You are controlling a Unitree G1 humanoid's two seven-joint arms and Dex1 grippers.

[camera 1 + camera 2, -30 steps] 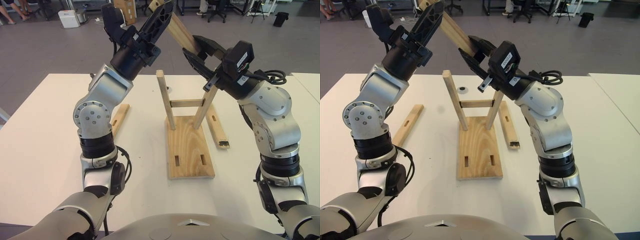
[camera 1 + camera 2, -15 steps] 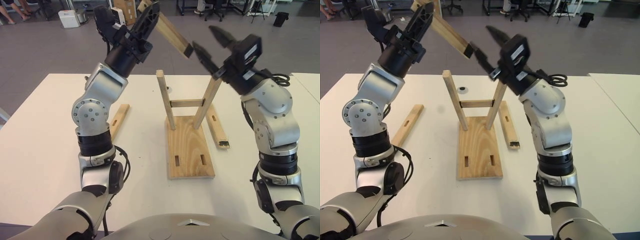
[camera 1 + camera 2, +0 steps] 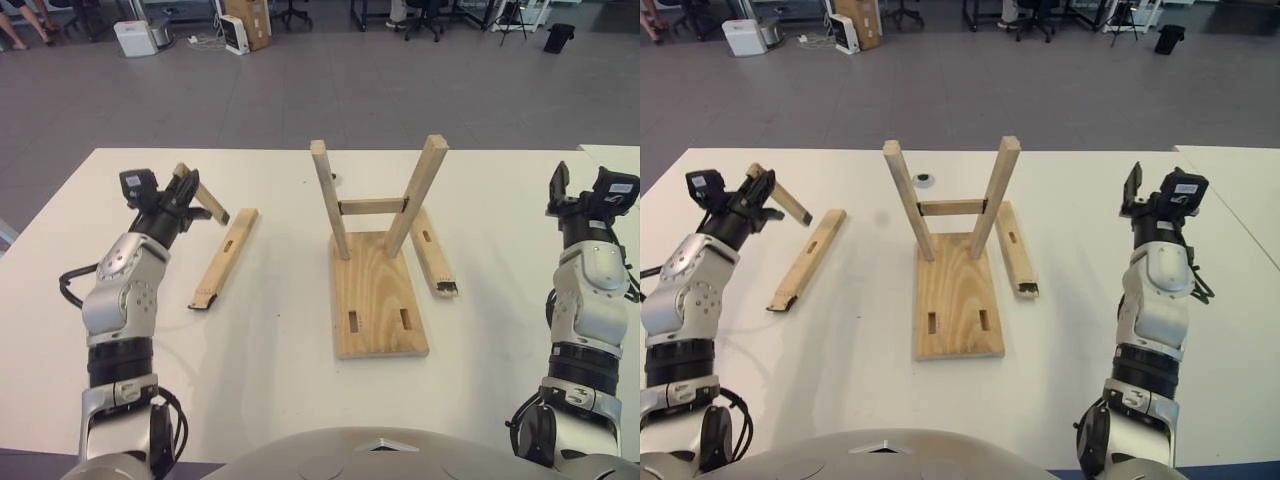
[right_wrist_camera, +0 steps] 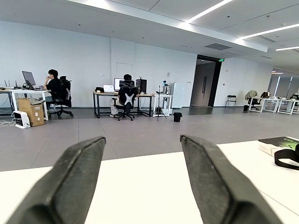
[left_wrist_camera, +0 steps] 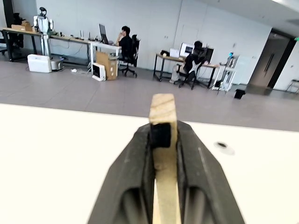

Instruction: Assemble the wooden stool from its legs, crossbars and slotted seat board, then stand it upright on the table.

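Observation:
The slotted seat board [image 3: 378, 290] lies flat mid-table. Two legs [image 3: 328, 198] [image 3: 418, 195] rise from its far end, joined by a crossbar [image 3: 372, 206]. One loose slotted leg [image 3: 226, 258] lies left of the board, and another [image 3: 432, 250] lies against its right side. My left gripper [image 3: 185, 192] sits low over the table's left part, shut on a short wooden piece [image 5: 163, 105] whose end sticks out past the fingers toward the stool. My right gripper [image 3: 580, 185] stands open near the table's right edge, nothing between its fingers [image 4: 77, 179].
A small dark round thing [image 3: 926, 179] lies on the table behind the upright legs. The white table [image 3: 270, 380] has free room in front of the board and at both sides. A second table [image 3: 615, 155] stands at the right.
Both arms came down from above the stool. The left carried the wooden piece out to the table's left part. The right, off the piece and open, swung to the right edge.

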